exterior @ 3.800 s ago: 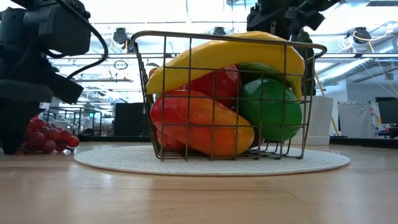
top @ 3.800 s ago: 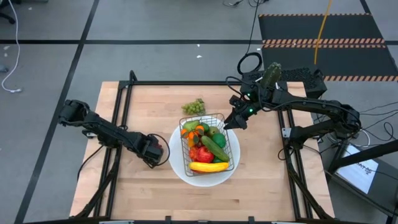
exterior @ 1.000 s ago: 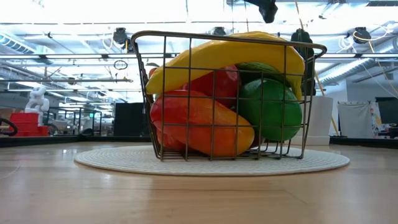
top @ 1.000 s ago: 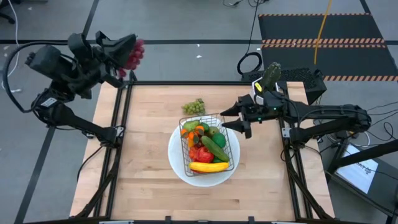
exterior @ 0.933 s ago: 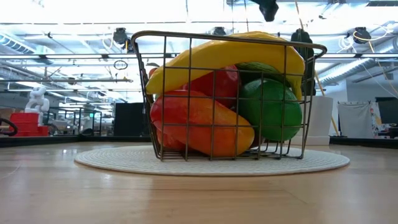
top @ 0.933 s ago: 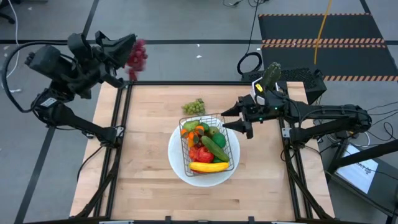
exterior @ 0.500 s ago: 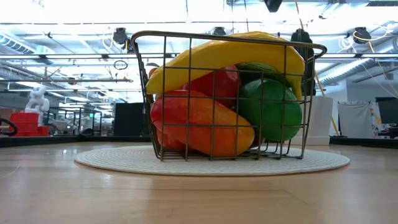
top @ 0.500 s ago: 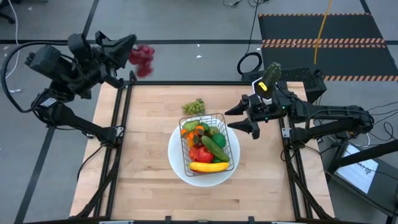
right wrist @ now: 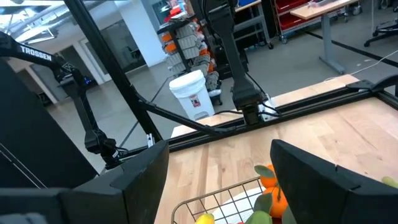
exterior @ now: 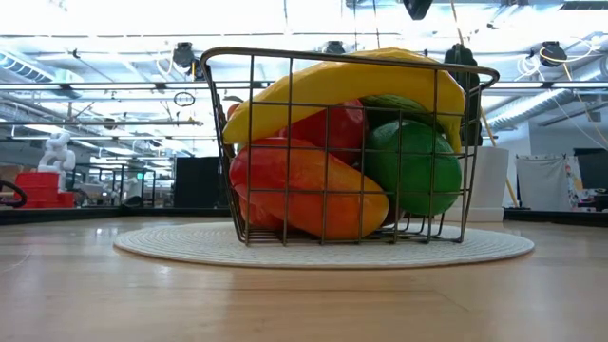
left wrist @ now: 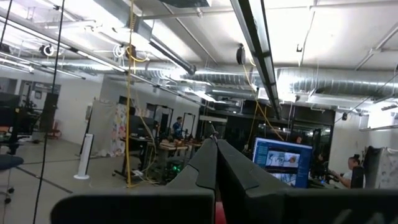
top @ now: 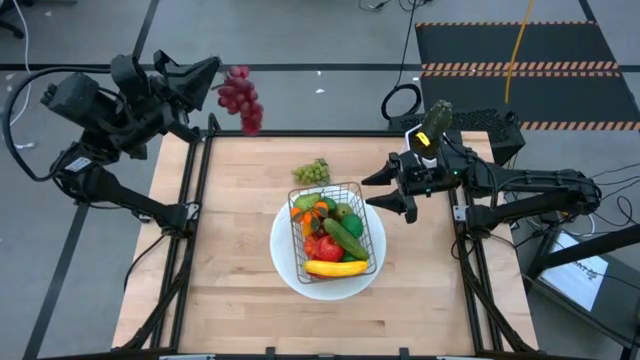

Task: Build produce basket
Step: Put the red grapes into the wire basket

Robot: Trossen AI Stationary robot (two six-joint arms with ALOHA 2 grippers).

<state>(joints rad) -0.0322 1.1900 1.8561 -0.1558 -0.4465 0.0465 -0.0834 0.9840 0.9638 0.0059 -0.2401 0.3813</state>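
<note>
High view showed the left gripper (top: 205, 75) raised beyond the table's far-left corner, its fingers together on the stem of the purple grapes (top: 241, 99), which hung in mid-air just beside it, toward the basket (top: 335, 228). The basket sat on the white plate (top: 290, 268) near the table's middle, packed with produce, the banana (top: 335, 267) along its near side. Green grapes (top: 312, 171) lay on the table just behind the basket. The right gripper (top: 395, 192), fingers apart and empty, hovered off the basket's right side, the nearer one to those green grapes.
</note>
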